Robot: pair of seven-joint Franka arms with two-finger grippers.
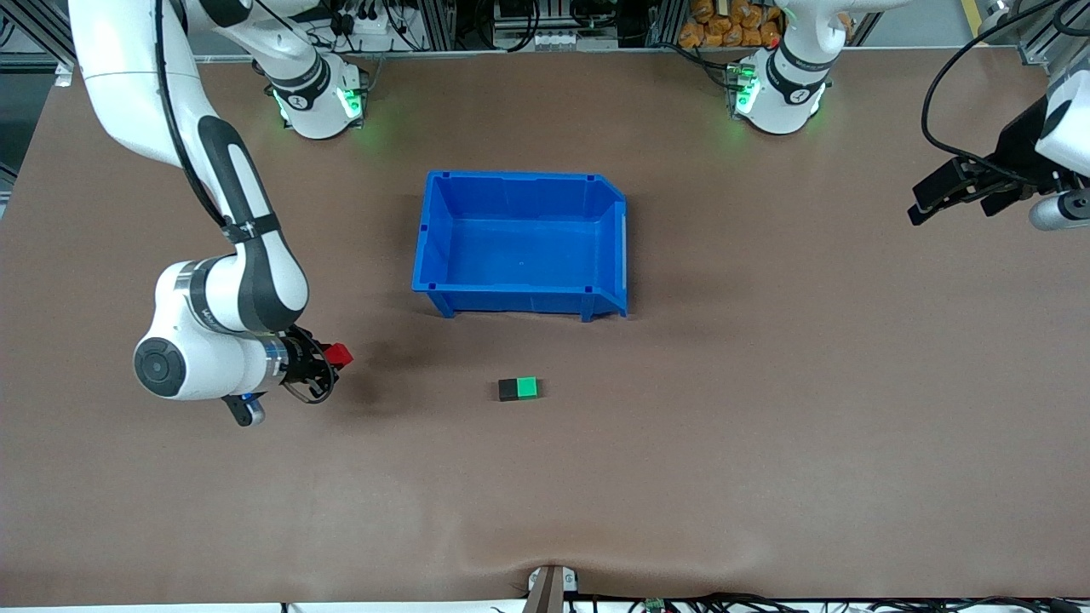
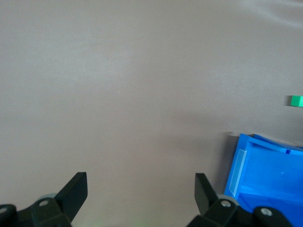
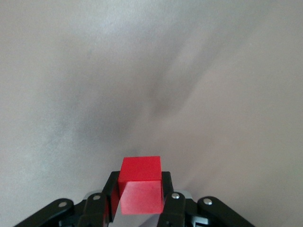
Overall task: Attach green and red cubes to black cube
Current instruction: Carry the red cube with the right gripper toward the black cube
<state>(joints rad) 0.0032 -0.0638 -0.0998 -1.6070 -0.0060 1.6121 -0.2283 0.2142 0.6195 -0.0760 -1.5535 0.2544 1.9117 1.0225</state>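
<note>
The black cube (image 1: 508, 390) and the green cube (image 1: 528, 388) sit joined side by side on the brown table, nearer to the front camera than the blue bin (image 1: 521, 245). The green cube also shows in the left wrist view (image 2: 297, 100). My right gripper (image 1: 339, 358) is shut on the red cube (image 1: 341, 354), held above the table toward the right arm's end; the right wrist view shows the red cube (image 3: 140, 184) between the fingers. My left gripper (image 1: 924, 209) is open and empty, up in the air at the left arm's end (image 2: 141, 189).
The blue bin stands in the middle of the table and is empty; its corner shows in the left wrist view (image 2: 267, 175). A small bracket (image 1: 552, 587) sits at the table's front edge.
</note>
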